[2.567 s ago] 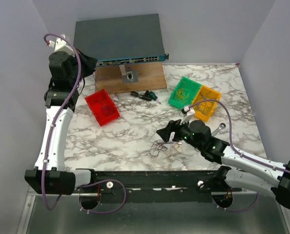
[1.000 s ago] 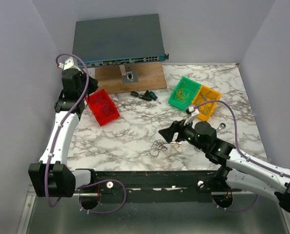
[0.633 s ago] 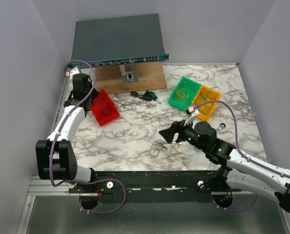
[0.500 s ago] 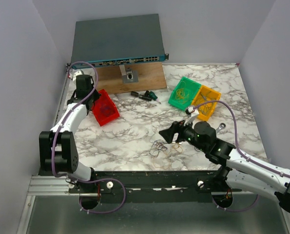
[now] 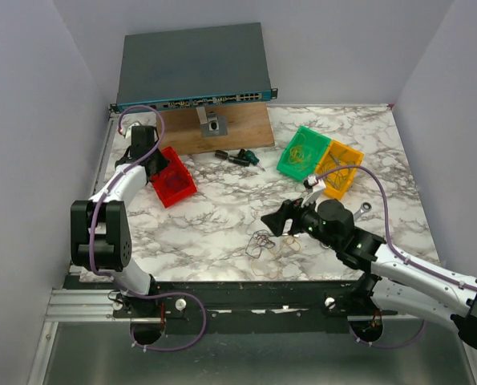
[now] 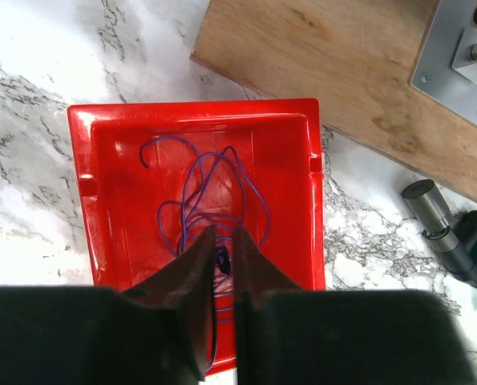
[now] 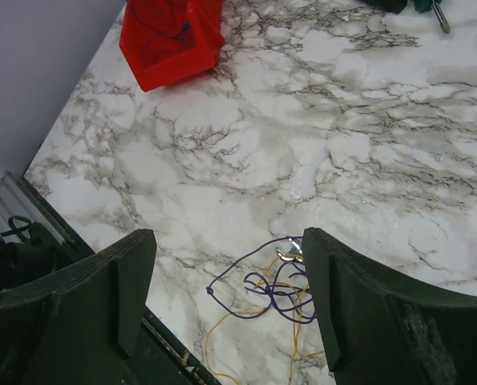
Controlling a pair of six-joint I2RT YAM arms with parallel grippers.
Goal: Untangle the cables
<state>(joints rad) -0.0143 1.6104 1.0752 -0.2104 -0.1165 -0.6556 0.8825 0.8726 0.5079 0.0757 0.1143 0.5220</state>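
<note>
As the top view showed, the cables lay by the table's near edge, just left of my right gripper, well apart from my left gripper over the red bin. From the left wrist, those jaws stood nearly together around a purple strand; gripped or not, I couldn't tell. From the right wrist, the tangle lay below, between my wide, empty jaws.

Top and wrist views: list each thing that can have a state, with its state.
left gripper, barely open over the red bin
right gripper, wide open over the tangled cables
red bin, upright, holding a loose blue cable
tangled cables, blue and yellow, lying on the table
</note>
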